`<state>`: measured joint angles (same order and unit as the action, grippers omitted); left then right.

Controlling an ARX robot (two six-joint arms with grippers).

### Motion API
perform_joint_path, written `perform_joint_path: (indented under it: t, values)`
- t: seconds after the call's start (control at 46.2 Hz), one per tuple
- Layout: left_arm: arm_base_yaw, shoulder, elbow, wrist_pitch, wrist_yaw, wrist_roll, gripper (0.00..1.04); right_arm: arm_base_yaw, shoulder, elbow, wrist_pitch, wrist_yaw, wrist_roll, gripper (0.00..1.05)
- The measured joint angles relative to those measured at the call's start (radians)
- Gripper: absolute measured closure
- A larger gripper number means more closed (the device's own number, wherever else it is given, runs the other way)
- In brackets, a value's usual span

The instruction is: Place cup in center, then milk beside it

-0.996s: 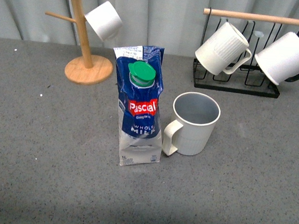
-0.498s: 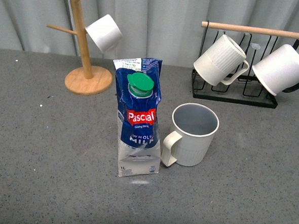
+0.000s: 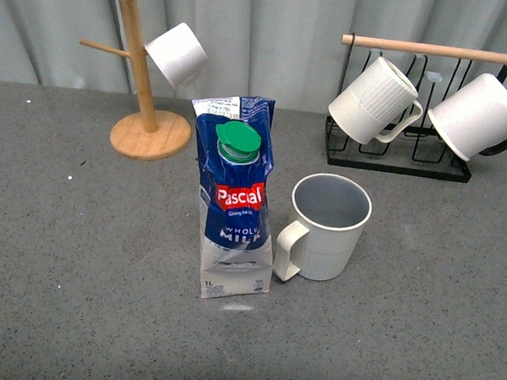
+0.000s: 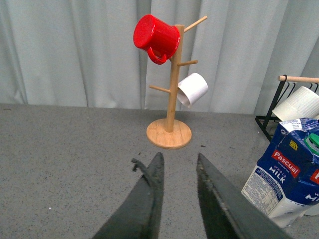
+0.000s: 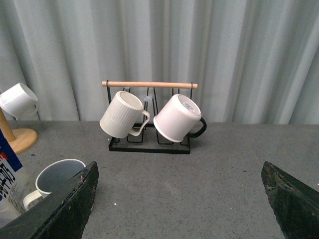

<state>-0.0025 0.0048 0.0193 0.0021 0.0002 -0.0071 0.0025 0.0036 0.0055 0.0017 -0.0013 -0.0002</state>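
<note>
Up close, the left gripper [image 4: 177, 167] hangs over bare table [image 3: 77, 257] with its fingers slightly apart, holding nothing. The right gripper [image 5: 179, 199] is spread wide, also empty. The milk [image 3: 233, 197] stands upright mid-table, and the cup [image 3: 327, 229] sits just to its right, its handle nearly touching the carton. Behind stand a wooden mug tree [image 3: 140, 71] and a black rack [image 3: 402, 156].

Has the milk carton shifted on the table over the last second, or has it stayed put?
No. The milk carton keeps the same small gap to the cup throughout; everything, including the fixed black rack, drifts together, suggesting camera motion.
</note>
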Motion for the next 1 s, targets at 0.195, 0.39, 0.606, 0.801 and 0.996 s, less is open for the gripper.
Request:
perform_joint_path:
  t: [0.195, 0.39, 0.606, 0.801, 0.996]
  values:
    - [0.0, -0.001, 0.0, 0.0, 0.0, 0.0, 0.48, 0.0, 0.0, 0.0, 0.0, 0.0, 0.0, 0.09]
    - [0.0, -0.001, 0.0, 0.0, 0.0, 0.0, 0.09, 0.0, 0.0, 0.0, 0.0, 0.0, 0.0, 0.09]
    - [0.0, 0.0, 0.0, 0.0, 0.0, 0.002, 0.06, 0.0, 0.0, 0.0, 0.0, 0.0, 0.0, 0.09]
    - [0.0, -0.001, 0.0, 0.0, 0.0, 0.002, 0.06, 0.0, 0.0, 0.0, 0.0, 0.0, 0.0, 0.09]
    - [0.0, 0.0, 0.0, 0.0, 0.0, 0.002, 0.06, 0.0, 0.0, 0.0, 0.0, 0.0, 0.0, 0.09]
